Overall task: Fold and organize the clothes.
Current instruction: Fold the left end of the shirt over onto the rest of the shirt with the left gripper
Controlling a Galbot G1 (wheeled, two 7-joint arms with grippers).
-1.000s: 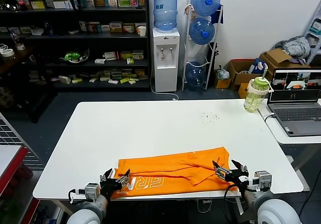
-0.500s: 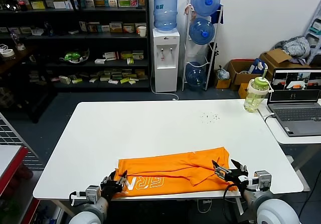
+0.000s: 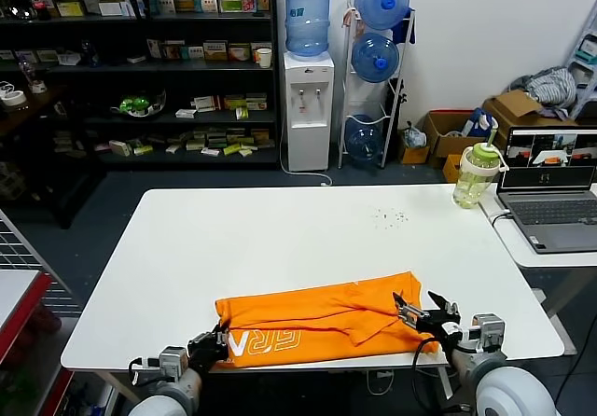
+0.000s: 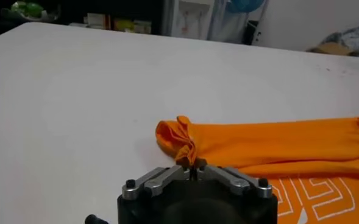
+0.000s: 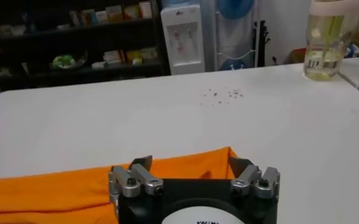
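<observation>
— Changed just now? Left gripper, wide apart a second ago at the near left end of the T-shirt, now pinched together on a bunched-up fold of orange cloth, right at the near edge of the tabletop. Shirt's left end pulled up into a small gathered knot between the fingertips.

— And the right gripper?

— No change: jaws spread as before, straddling the shirt's right end near the near right corner of the tabletop, with cloth lying between the fingers but not yet pinched.

— Meaning for the task?

— One end secured, the other merely framed. Probably a leftward drag by the left gripper alone coming up, while the right side stays open. Fold itself already begun: shirt lying as a long, rumpled band along the near edge, white lettering showing near the left end.

— Anything around?

— Speckle of dark crumbs toward the far right part of the tabletop, well apart from the shirt. Pale green bottle at the far right corner, laptop on the neighbouring table. Water dispenser, rack of water jugs, shelves and cardboard boxes farther back.

— In the way?

— Nothing on the shirt's side of the tabletop. Only worry: cloth hanging close to the near edge, easy to drag off.
</observation>
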